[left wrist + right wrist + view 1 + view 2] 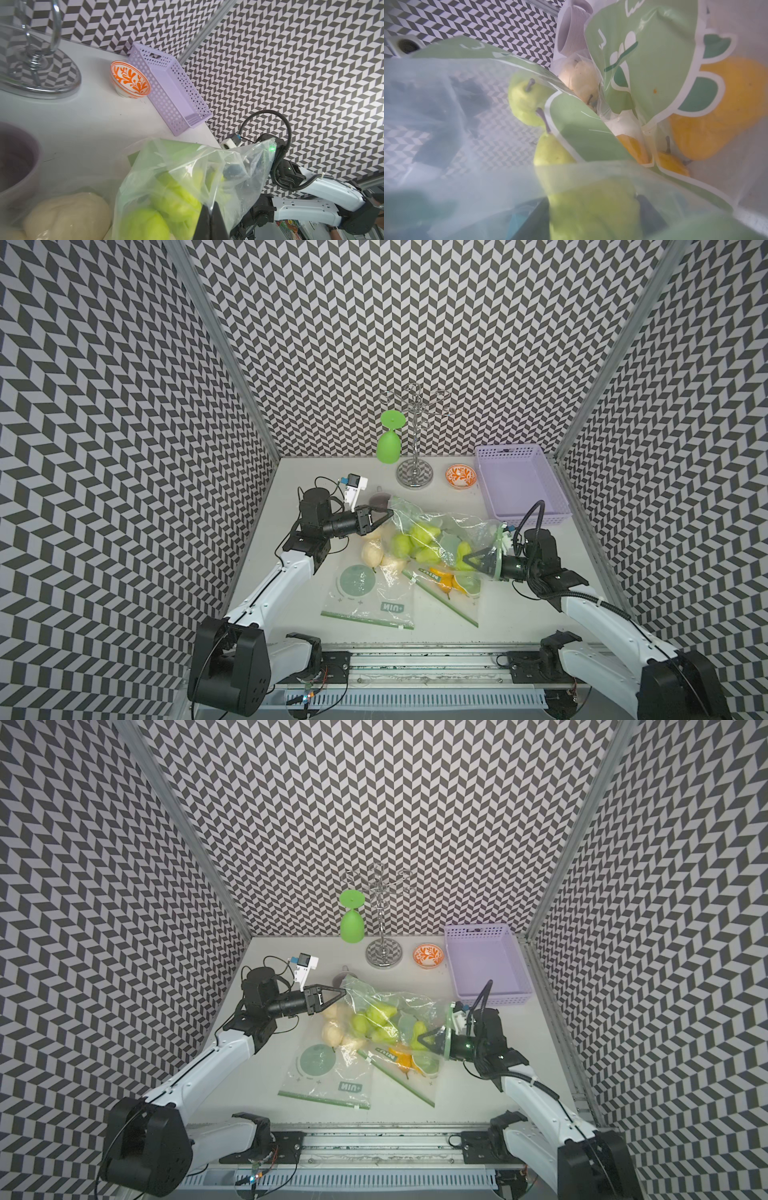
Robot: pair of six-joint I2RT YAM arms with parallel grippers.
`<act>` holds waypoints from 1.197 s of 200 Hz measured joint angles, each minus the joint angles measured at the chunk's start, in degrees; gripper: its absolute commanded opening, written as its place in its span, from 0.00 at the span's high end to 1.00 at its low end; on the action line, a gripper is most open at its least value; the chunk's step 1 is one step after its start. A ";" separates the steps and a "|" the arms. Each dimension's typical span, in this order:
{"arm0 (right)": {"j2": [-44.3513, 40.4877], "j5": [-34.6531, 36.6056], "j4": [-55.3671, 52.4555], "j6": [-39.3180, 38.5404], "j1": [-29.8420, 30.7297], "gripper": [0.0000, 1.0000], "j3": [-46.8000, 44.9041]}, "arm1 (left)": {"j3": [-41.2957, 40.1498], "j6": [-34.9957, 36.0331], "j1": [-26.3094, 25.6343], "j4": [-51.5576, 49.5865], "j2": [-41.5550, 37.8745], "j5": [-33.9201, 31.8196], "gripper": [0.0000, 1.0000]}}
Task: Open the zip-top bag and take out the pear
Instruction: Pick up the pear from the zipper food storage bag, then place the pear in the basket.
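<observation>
Jaws of the right gripper are straddling a green pear inside the zip-top bag, grip unclear; the left gripper is pinching the bag's opposite end.

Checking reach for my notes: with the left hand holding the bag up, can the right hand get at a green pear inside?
Probably yes. The right hand is through the open mouth of the zip-top bag, and a green pear sits between its fingers; grip contact is unclear.
</observation>
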 measured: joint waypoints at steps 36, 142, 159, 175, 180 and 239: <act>-0.87 -1.11 -5.97 -0.96 -2.97 0.44 4.63 | -1.38 0.57 2.36 -0.50 -0.13 0.42 1.00; -1.60 -0.33 -11.80 0.24 -20.06 0.45 13.62 | -4.04 2.38 9.53 -1.86 -0.90 3.52 1.00; 2.91 0.59 -9.27 1.18 -22.18 0.45 16.85 | -4.04 2.40 9.57 -1.86 -0.90 3.69 1.00; 9.29 3.26 -5.90 2.19 -22.93 0.44 19.71 | -4.04 2.38 9.57 -1.86 -0.92 3.85 1.00; 11.26 4.17 -5.07 2.40 -23.04 0.44 20.70 | -4.04 2.40 9.57 -1.84 -0.92 3.96 1.00; 41.92 13.84 -1.92 -0.24 -23.17 0.10 39.54 | -4.68 2.93 9.03 -1.68 -1.79 4.76 1.00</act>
